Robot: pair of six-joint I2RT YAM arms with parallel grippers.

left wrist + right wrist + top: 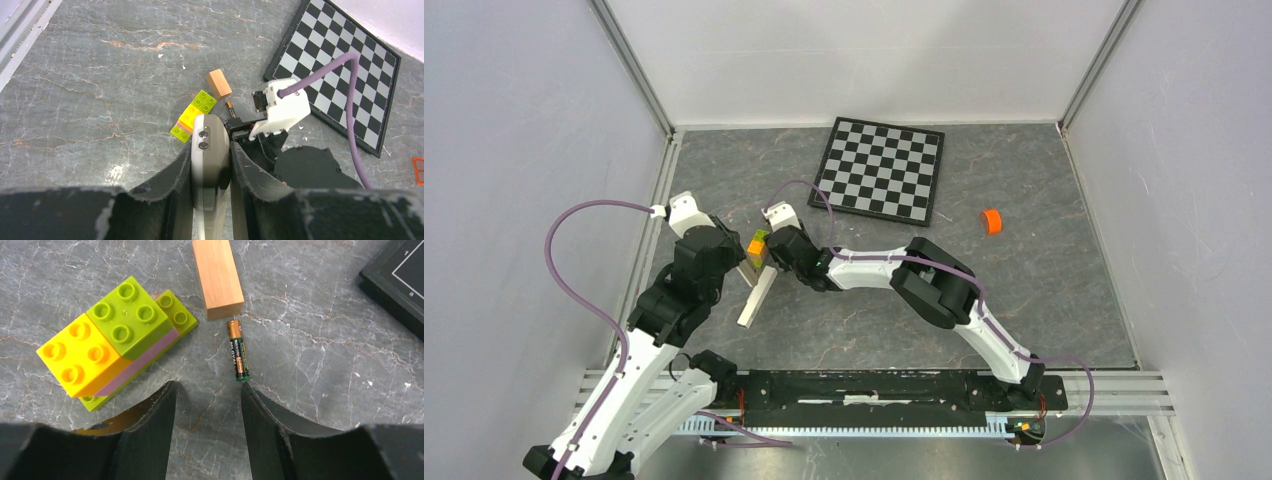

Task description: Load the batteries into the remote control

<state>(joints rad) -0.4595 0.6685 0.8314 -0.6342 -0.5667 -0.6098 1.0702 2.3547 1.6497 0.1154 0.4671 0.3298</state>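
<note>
The right fingers (150, 425) stand parted and hold nothing, low over the counter (310, 355). 1 battery (238, 351) lies flat just past the tip of the finger at the right of that frame. Its gold end sits next to a wooden block (217, 277), and stacked toy bricks (110, 340) lie to the upper left. The left fingers (170, 185) are clenched on the remote control (210, 150) at lower centre. The battery looks light, stiff and slick, and likely to roll, so I'd pinch it across the middle of its barrel. The remote's plastic shell seems rigid enough for an edge grip.
</note>
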